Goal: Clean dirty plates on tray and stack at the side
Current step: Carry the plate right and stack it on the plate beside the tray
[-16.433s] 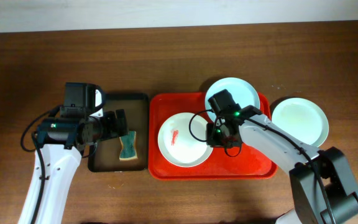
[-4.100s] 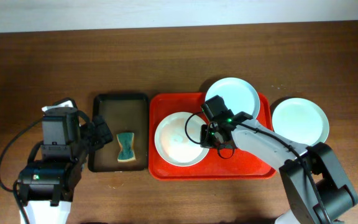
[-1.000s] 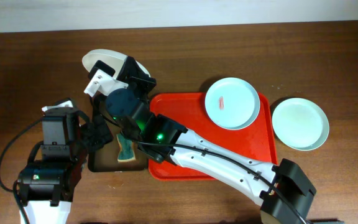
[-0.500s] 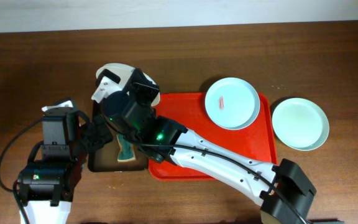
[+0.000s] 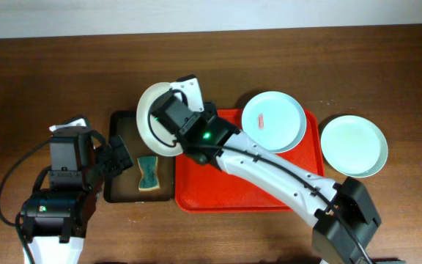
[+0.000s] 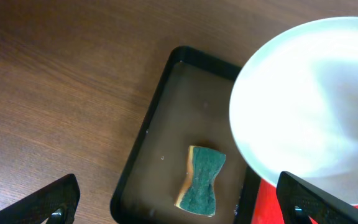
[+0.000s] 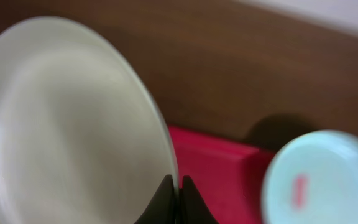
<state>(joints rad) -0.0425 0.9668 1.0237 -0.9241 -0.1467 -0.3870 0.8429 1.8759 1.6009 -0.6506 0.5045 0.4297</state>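
The right gripper (image 7: 178,190) has its jaws pressed together on the rim of the held plate (image 5: 154,119), pinching the edge at the plate's right side. The right arm reaches across from the right of the scene, so this plate hangs over the far end of the gap between the two trays, partly above the far right corner of the black-rimmed tray (image 5: 111,192) and partly above the far left corner of the red tray (image 5: 249,199). In the right wrist view its inner face shows pale, with no smear on it. The smeared plate (image 5: 273,122) lies in the far right corner of the red tray, a short red mark near its centre. The third plate (image 5: 354,145) sits on the table (image 5: 42,73) just right of the tray, off its rim. A green sponge (image 5: 149,172) lies in the black-rimmed tray near its right side. The left gripper (image 5: 121,158) hovers over that tray's left edge with its jaws spread wide, holding nothing, left of the sponge and apart from it.
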